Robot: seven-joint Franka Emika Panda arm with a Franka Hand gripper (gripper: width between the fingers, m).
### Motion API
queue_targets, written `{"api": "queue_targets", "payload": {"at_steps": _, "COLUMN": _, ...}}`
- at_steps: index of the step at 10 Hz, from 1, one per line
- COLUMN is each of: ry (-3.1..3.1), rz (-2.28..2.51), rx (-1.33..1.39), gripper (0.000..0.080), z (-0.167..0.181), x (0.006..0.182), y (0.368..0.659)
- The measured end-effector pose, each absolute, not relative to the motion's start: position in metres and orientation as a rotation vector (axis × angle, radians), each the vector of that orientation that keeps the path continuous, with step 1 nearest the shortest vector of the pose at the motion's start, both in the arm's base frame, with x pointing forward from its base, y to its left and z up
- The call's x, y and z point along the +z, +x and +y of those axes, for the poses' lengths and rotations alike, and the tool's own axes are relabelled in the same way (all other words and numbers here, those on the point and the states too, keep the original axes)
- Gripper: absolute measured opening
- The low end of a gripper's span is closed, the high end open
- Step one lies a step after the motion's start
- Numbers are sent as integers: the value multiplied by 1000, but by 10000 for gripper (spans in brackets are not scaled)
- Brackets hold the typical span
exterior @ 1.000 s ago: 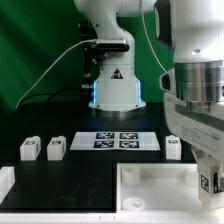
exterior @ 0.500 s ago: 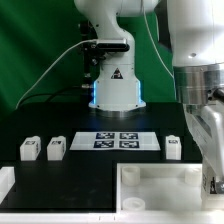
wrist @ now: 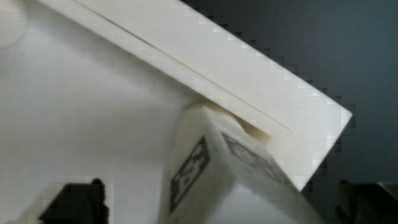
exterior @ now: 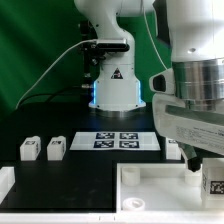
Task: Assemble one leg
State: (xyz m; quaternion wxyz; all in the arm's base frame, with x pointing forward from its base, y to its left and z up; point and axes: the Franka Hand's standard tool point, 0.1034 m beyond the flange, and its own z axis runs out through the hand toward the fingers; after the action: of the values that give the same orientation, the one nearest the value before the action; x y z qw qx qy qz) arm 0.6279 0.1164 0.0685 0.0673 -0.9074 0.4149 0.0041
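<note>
A small white leg (exterior: pixel 213 182) with a black-and-white marker stands at the tabletop's (exterior: pixel 150 186) corner on the exterior view's right. My gripper (exterior: pixel 211 170) sits over it. In the wrist view the leg (wrist: pixel 228 172) lies between my two dark fingers (wrist: pixel 80 202), with a bare gap showing between this finger and the leg. The jaws look spread around it, not pressed on it. The tabletop's raised rim (wrist: pixel 214 70) runs past the leg. Two more legs (exterior: pixel 29 149) (exterior: pixel 55 149) stand on the exterior view's left. Another leg (exterior: pixel 173 147) is partly hidden behind my arm.
The marker board (exterior: pixel 115 140) lies flat in the middle of the black table, in front of the robot base (exterior: pixel 113 90). A white part (exterior: pixel 5 182) sits at the exterior view's left edge. My arm fills the exterior view's right side.
My wrist has turned and its body now hangs higher and further toward the exterior view's left. The leg at the tabletop corner has stayed in nearly the same place.
</note>
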Motion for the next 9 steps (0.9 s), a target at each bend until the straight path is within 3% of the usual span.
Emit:
{"api": "queue_targets", "payload": {"at_steps": 5, "ry": -3049, "rz": 205, "rx": -66, "gripper": 649, "z": 110, "x": 68, "y": 629}}
{"api": "queue_targets", "payload": {"at_steps": 8, "ry": -3034, "rz": 319, "rx": -60, "gripper": 285, "z": 111, "x": 68, "y": 629}}
{"api": "queue_targets", "payload": {"at_steps": 9, "ry": -3019, "rz": 422, "rx": -55, "gripper": 285, "z": 111, "x": 68, "y": 629}}
